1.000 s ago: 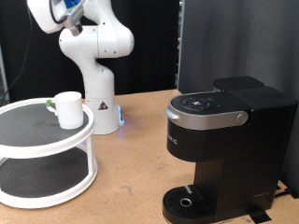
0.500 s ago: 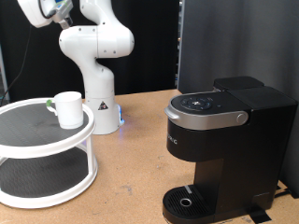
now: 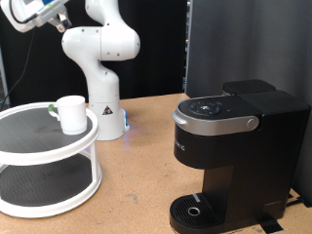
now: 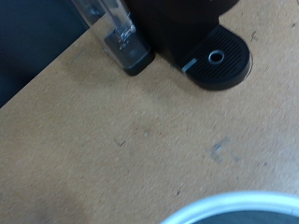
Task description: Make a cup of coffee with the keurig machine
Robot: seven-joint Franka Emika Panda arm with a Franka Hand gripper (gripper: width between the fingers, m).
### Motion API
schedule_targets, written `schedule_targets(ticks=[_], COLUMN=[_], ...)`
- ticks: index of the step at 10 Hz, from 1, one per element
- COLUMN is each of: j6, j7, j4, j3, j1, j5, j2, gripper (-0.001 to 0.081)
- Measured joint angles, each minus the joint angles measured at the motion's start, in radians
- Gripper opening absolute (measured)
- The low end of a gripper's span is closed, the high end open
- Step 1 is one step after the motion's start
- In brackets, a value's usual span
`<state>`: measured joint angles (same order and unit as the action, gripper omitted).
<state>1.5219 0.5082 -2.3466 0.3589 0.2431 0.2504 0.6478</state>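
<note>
The white cup [image 3: 70,113] stands upright on the top tier of a white round two-tier stand [image 3: 29,146] at the exterior view's left, with a greenish mark beside it. The black keurig machine [image 3: 234,146] stands at the exterior view's right, lid closed, and its round drip tray [image 3: 198,210] holds nothing. The arm's hand [image 3: 29,14] is high at the exterior view's top left, well above the cup; its fingers do not show. The wrist view looks down on the machine's base and drip tray [image 4: 218,59]. No fingers or held thing show there.
The white robot base [image 3: 102,102] stands behind the stand on the wooden table [image 3: 146,175]. A dark panel rises behind the machine. In the wrist view the machine's clear water tank [image 4: 110,33] and an edge of the stand's white rim [image 4: 234,205] show.
The arm's hand has swung further toward the exterior view's left and slightly up. The cup, stand and machine have not moved.
</note>
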Motion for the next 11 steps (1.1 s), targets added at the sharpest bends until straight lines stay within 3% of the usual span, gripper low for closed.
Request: schedule_targets(ticks=[5, 7, 11], j6=[-0.042, -0.081, -0.064], j7=[0.039, 0.097, 0.101], j4=[0.006, 0.011, 0.006], j3=[0.018, 0.013, 0.012], j1=[0.032, 0.032, 0.032], j5=[-0.103, -0.222, -0.229], j2=[0.02, 0.021, 0.027], gripper=[0.0006, 0.0006, 0.0006])
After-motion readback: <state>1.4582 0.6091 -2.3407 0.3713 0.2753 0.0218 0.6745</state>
